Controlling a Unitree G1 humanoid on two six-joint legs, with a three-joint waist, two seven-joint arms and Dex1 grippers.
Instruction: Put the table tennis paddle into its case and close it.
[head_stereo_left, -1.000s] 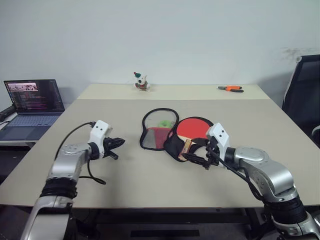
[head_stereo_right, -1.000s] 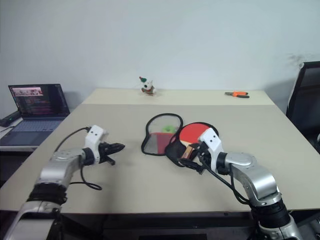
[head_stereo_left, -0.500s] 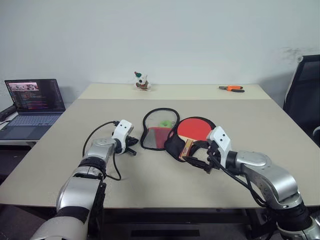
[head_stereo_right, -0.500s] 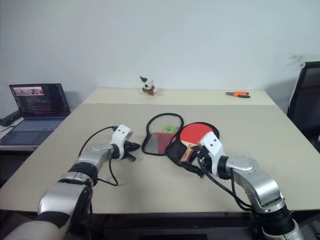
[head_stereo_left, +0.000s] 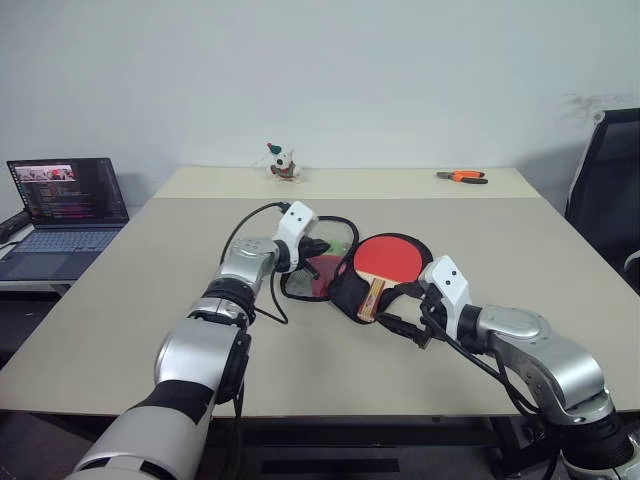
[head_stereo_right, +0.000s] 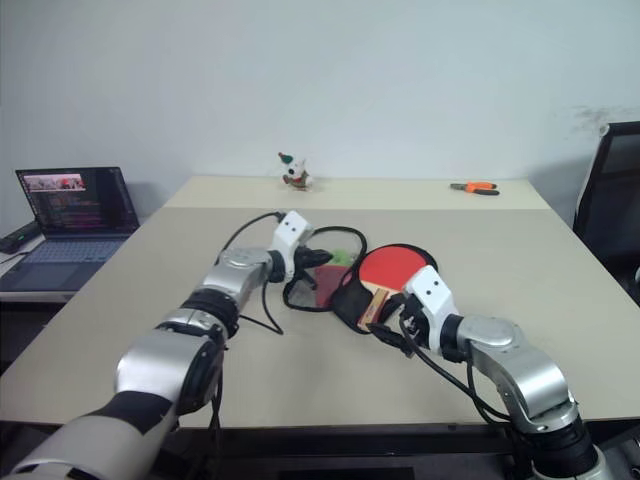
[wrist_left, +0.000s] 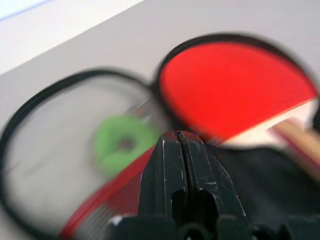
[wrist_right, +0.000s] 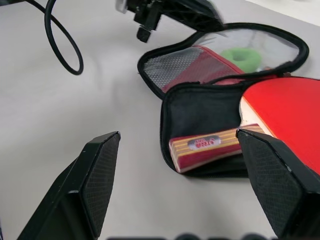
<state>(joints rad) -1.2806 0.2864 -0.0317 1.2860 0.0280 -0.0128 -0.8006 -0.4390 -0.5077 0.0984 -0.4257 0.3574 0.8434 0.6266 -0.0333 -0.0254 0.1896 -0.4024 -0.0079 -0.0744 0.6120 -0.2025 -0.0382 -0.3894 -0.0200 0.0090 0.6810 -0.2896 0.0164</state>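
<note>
The case (head_stereo_left: 318, 262) lies unzipped on the table, its mesh flap spread to the left with a green ring (wrist_left: 124, 144) behind the mesh. The table tennis paddle (head_stereo_left: 390, 257) rests red face up on the case's black right half (wrist_right: 200, 107), and its wooden handle (wrist_right: 205, 146) points toward me. My left gripper (head_stereo_left: 322, 246) is shut with nothing in it, hovering over the flap's near-right part by the paddle's left rim. My right gripper (head_stereo_left: 392, 308) stands open just in front of the handle end, and its fingers (wrist_right: 95, 185) are wide apart, holding nothing.
An open laptop (head_stereo_left: 62, 205) sits on a side desk at the far left. A small toy figure (head_stereo_left: 283, 162) and orange pliers (head_stereo_left: 462, 177) lie at the table's far edge. A black chair (head_stereo_left: 605, 190) stands at the right. Bare tabletop (head_stereo_left: 150, 300) lies left of the case.
My left arm has swung right and slightly up across the table, from the bare left side to over the case's flap, still shut. The right gripper has stayed in place, open.
</note>
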